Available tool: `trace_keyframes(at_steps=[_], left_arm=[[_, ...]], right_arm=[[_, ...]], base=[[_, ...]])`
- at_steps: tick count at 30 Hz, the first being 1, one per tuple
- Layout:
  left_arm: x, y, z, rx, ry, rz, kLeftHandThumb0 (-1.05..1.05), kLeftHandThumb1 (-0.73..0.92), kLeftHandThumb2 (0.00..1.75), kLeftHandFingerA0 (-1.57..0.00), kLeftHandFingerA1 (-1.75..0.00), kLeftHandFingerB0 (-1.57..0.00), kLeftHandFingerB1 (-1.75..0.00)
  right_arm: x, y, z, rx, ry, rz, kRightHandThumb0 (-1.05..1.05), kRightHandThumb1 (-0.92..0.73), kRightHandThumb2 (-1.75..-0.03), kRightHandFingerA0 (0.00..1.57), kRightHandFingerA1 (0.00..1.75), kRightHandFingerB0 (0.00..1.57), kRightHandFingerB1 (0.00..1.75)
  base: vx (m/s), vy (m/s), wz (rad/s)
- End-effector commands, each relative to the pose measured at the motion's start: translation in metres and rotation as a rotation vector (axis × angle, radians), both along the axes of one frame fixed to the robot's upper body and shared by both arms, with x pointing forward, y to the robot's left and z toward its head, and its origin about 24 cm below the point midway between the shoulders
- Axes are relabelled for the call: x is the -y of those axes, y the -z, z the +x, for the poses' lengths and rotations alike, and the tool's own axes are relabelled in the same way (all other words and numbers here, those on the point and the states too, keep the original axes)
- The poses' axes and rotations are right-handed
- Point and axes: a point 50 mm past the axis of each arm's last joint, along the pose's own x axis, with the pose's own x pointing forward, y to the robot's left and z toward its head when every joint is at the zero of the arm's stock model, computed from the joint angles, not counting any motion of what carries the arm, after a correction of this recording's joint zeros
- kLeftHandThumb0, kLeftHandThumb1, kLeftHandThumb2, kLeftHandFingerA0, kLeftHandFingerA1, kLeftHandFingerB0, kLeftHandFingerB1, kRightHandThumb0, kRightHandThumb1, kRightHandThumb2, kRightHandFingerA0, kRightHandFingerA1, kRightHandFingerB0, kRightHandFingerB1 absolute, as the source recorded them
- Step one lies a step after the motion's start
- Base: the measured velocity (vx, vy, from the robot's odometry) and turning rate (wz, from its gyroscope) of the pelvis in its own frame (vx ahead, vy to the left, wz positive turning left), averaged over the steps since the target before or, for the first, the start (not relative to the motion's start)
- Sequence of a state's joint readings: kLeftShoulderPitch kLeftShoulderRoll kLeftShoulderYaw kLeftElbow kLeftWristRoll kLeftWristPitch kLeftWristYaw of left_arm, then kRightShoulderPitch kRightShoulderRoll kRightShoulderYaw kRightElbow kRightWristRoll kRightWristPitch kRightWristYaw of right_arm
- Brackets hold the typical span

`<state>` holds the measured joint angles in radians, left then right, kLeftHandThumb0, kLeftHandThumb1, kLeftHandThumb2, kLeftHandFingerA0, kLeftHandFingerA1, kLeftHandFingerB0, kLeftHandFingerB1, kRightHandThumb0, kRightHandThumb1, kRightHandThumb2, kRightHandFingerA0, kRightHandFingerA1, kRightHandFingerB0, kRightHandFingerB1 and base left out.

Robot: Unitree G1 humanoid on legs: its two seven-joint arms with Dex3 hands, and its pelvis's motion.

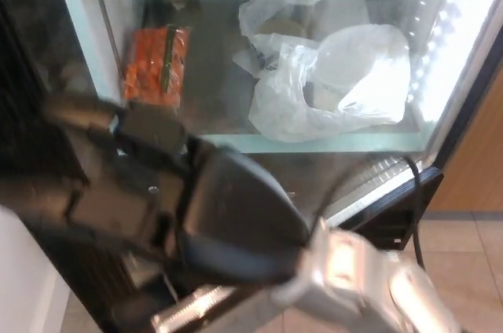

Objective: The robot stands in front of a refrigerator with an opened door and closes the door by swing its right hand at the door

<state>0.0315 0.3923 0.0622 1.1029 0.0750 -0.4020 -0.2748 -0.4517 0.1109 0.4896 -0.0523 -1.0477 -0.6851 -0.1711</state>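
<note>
My right hand sweeps against the fridge door
Door's heavy, stiff; push its edge; finger state I cannot tell

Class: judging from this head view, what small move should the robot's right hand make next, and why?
Probably keep sweeping the right hand forward against the dark door. The hand reaches across to it, yet the lit shelves remain exposed, so the refrigerator looks open.

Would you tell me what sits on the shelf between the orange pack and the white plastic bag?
Nothing: in the head view, bare shelf separates the orange pack from the white plastic bag.
</note>
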Motion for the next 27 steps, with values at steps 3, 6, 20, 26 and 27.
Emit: trace_keyframes(at_steps=[3,6,20,26,27], left_arm=[[-0.005,-0.002,0.006,-0.019,0.01,0.086,-0.31,0.68,1.18,0.0,-0.48,0.0,-0.47],[-0.005,-0.004,0.01,-0.007,0.02,0.094,-0.31,0.68,1.18,0.0,-0.47,0.0,-0.47],[-0.007,-0.006,0.012,-0.012,0.03,0.109,-0.62,0.92,0.74,-0.22,-0.37,-0.14,-0.32],[-0.011,-0.009,0.016,-0.001,0.027,0.104,-0.64,0.92,0.73,-0.22,-0.37,-0.12,-0.32],[-0.011,-0.009,0.016,-0.002,0.025,0.104,-0.64,0.92,0.73,-0.22,-0.37,-0.12,-0.32]], right_arm=[[-0.013,-0.054,0.15,-0.027,0.643,-0.185,-0.8,-0.78,-1.15,0.0,0.18,0.13,0.24],[-0.012,-0.066,0.158,-0.077,0.679,-0.19,-0.87,-0.82,-1.14,0.01,0.15,0.08,0.2],[0.023,-0.025,0.114,-0.083,0.437,-0.014,-0.85,-0.77,-1.08,0.07,0.19,0.08,0.24],[0.081,0.004,0.058,-0.137,0.395,0.083,-0.8,-0.73,-0.8,0.1,0.28,0.07,0.22],[0.088,0.01,0.055,-0.154,0.403,0.094,-0.8,-0.73,-0.8,0.1,0.28,0.07,0.22]], base=[[0.0,0.0,0.0],[0.0,0.0,0.0],[0.0,0.0,0.0],[0.0,0.0,0.0],[0.0,0.0,0.0]])
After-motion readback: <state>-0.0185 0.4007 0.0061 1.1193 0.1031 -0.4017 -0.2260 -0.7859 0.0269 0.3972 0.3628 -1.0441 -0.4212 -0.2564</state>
